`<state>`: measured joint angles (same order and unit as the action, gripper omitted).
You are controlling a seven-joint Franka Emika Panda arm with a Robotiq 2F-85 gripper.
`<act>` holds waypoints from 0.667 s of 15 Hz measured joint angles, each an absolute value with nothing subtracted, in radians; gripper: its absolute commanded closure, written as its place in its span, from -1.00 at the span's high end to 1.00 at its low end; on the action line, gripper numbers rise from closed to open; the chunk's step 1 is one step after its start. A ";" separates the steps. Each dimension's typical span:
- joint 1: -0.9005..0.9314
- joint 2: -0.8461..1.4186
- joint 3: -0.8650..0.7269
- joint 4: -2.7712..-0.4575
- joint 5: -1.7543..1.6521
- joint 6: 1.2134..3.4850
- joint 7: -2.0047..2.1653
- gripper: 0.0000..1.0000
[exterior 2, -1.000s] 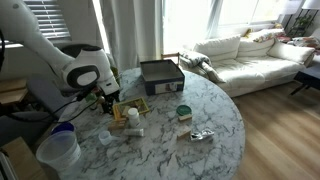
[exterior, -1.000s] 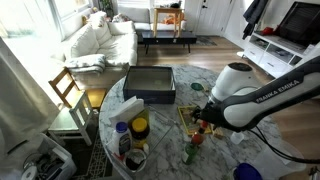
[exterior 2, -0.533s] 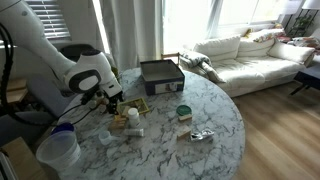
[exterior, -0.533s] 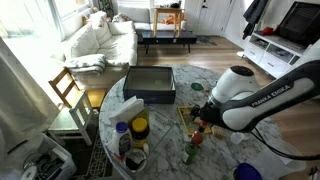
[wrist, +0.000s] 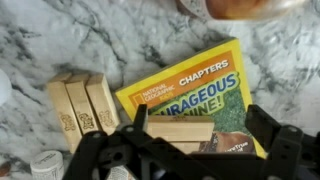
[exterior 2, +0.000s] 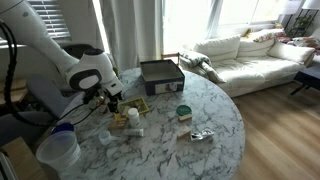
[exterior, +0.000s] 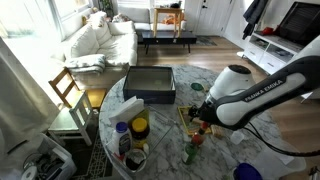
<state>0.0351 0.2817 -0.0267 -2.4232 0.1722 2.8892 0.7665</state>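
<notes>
In the wrist view my gripper [wrist: 200, 122] is open, its two dark fingers [wrist: 266, 125] standing either side of a pale wooden block [wrist: 180, 130]. That block lies on a yellow National Geographic book [wrist: 200, 80] on the marble table [wrist: 60, 40]. The fingers do not press on the block. Three more wooden blocks [wrist: 82, 105] lie side by side just left of the book. In both exterior views the gripper [exterior: 201, 117] [exterior 2: 113, 99] hangs low over the book [exterior 2: 132, 108] near the middle of the table.
A dark shallow box [exterior: 150, 83] [exterior 2: 160, 73] sits nearer the edge of the round table. A blue-capped bottle [exterior: 122, 138], a yellow-lidded jar [exterior: 140, 127], a green-lidded jar [exterior 2: 183, 112], crumpled foil [exterior 2: 202, 135] and a plastic tub [exterior 2: 58, 148] stand around. An orange object [wrist: 240, 6] lies beyond the book.
The arm has shifted a little over the book, mostly in the first half second. The jaws stay open.
</notes>
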 measured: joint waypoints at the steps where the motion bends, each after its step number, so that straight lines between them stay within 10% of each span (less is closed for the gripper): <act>1: 0.035 0.282 -0.023 -2.415 0.182 2.866 0.749 1.00; 10: 0.039 0.299 -0.084 -2.348 0.153 2.757 0.719 1.00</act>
